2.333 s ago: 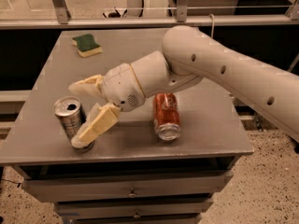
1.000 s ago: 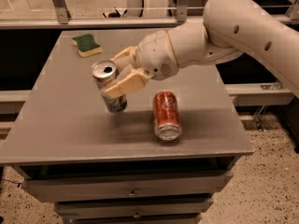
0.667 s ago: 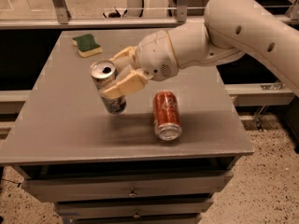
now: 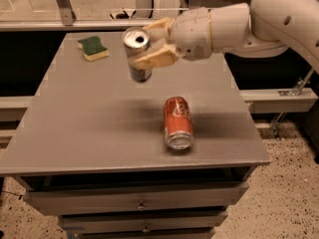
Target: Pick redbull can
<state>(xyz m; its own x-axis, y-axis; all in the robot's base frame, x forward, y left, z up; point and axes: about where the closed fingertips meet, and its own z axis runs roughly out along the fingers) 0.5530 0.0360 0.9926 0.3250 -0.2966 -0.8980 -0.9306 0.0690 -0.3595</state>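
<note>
Grey table point(image 4: 89, 123) fills the frame, and over its upper middle the gripper point(image 4: 148, 44) is clamped on the upright redbull can point(image 4: 135, 40), held off the tabletop, with a red cola can point(image 4: 178, 122) lying on its side near the centre and a green sponge point(image 4: 92, 48) at the upper left.

White Coca-Cola script is seen on the lying red can point(image 4: 178, 121); nothing is readable on the redbull can point(image 4: 140, 72) held above the table point(image 4: 75, 126) by the gripper point(image 4: 143, 45).
</note>
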